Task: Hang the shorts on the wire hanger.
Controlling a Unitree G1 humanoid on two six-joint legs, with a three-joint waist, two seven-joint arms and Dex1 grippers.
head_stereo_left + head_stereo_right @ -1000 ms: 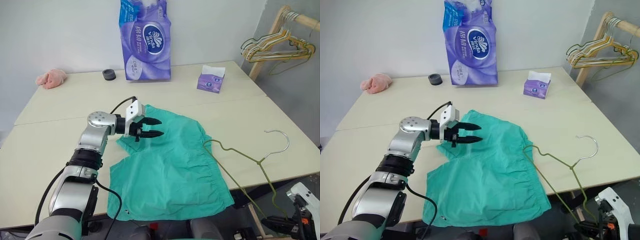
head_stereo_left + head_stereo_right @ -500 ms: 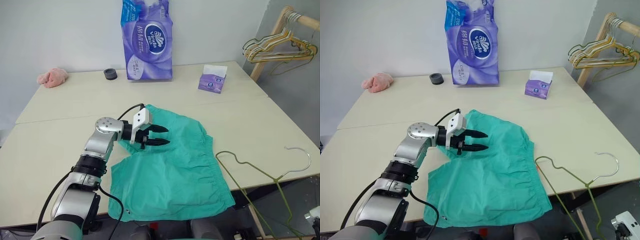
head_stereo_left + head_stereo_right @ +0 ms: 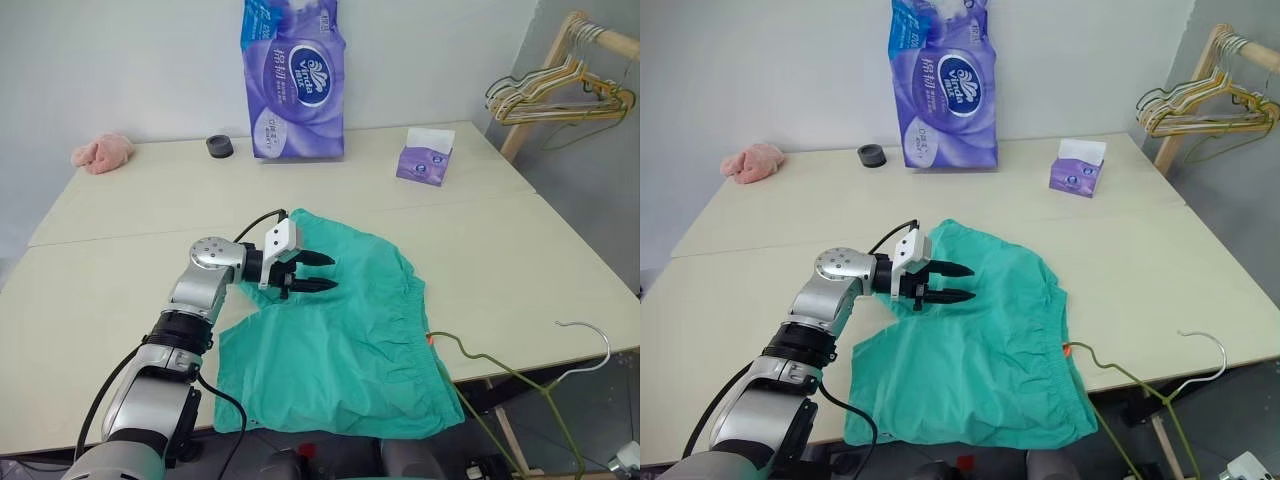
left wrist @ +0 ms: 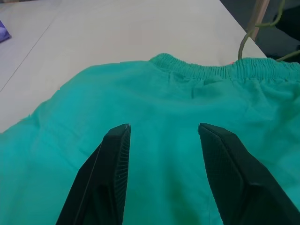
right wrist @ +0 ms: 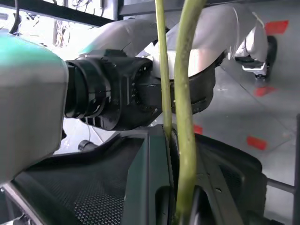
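The teal shorts (image 3: pixel 340 335) lie flat on the table, waistband toward the right, with a small orange tag about midway along it. My left gripper (image 3: pixel 322 272) hovers just over the leg part, open with nothing between its fingers (image 4: pixel 117 145). The wire hanger (image 3: pixel 505 368), thin and olive-green, slants off the table's near right edge; its hook (image 3: pixel 592 340) shows over the edge and one corner rests by the waistband's tag. In the right wrist view my right gripper (image 5: pixel 180 154) is shut on the hanger's wire (image 5: pixel 187 93), near table level.
A tall purple tissue pack (image 3: pixel 292 80), a small purple tissue box (image 3: pixel 422 162), a black round object (image 3: pixel 218 147) and a pink cloth (image 3: pixel 102 153) sit along the table's far side. A wooden rack with bunched hangers (image 3: pixel 560 90) stands at the far right.
The hanger has slid toward the table's near right edge, its corner running along the waistband. My right hand has moved almost out of the eye views. The left gripper stays over the shorts.
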